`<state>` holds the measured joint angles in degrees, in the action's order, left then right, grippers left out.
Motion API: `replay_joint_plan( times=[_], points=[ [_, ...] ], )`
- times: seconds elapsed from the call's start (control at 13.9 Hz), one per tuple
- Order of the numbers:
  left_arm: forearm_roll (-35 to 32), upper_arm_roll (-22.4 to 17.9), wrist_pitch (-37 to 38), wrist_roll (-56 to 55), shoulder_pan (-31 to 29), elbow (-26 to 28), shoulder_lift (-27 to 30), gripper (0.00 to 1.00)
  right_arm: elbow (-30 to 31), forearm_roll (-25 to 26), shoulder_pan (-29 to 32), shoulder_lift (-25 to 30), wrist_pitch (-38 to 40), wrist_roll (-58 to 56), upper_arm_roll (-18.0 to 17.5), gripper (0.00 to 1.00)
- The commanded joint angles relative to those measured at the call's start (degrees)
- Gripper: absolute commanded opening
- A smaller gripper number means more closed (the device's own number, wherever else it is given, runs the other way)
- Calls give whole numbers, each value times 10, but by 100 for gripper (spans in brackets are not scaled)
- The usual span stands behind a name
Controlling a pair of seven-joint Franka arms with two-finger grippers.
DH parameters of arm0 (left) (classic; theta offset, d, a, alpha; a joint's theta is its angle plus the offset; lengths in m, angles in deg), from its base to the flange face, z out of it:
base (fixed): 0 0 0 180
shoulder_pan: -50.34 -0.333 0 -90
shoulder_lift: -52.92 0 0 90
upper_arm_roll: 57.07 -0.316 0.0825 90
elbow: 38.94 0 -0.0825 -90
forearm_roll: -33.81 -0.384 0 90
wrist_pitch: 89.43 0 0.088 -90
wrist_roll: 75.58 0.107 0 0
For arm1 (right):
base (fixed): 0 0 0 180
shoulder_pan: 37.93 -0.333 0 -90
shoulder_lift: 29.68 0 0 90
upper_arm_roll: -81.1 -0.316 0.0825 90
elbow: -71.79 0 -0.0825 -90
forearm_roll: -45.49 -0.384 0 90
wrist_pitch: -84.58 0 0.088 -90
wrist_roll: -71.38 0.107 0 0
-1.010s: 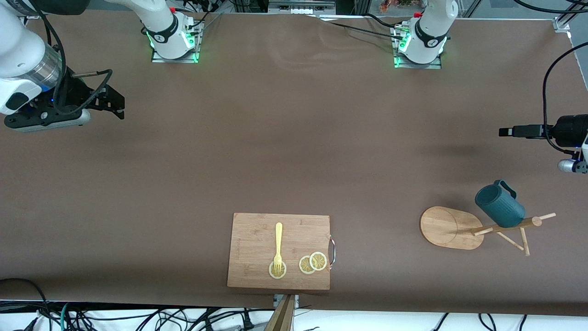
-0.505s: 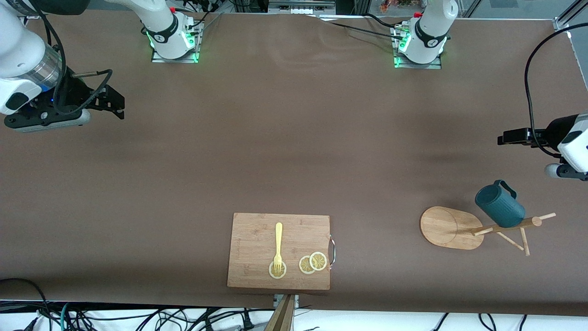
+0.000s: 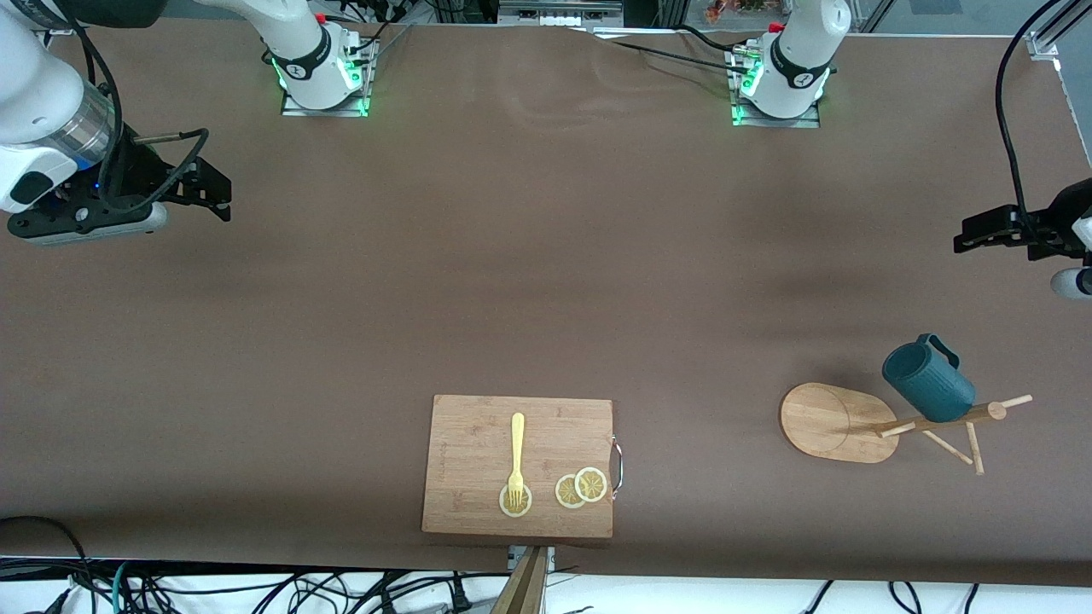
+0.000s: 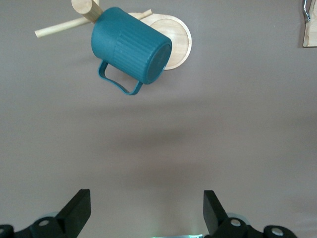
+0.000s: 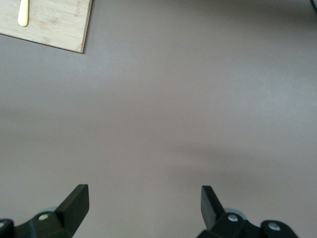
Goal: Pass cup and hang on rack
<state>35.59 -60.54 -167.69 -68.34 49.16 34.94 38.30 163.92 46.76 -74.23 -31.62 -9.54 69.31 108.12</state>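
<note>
The left gripper (image 3: 981, 237) had drawn back, spread and empty; the cup (image 3: 928, 382) apparently hung on the rack (image 3: 832, 422) below it, while the right gripper (image 3: 209, 192) waited spread, well apart.

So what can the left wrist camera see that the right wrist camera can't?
Only the left wrist view shows the cup hanging on the rack, plus the open left pincer. Only the right wrist view shows the yellow fork and the open right pincer. Both show the brown table and a bit of the cutting board.
</note>
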Motion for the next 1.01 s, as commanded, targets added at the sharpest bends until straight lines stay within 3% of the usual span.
replay_joint_plan(
  times=[0.0, 0.22, 0.94],
  points=[
    [-13, 0, 16, -49, 15, 2, 26, 100, -7, -1, -5, -2, 5, 1, 6, 100],
    [-10, 5, 11, -97, 22, 63, 69, 100, -7, -1, -5, -2, 5, 1, 6, 100],
    [-15, 22, 14, -100, 23, 57, 55, 100, -7, -1, -5, -1, 4, 1, 6, 100]
  ],
)
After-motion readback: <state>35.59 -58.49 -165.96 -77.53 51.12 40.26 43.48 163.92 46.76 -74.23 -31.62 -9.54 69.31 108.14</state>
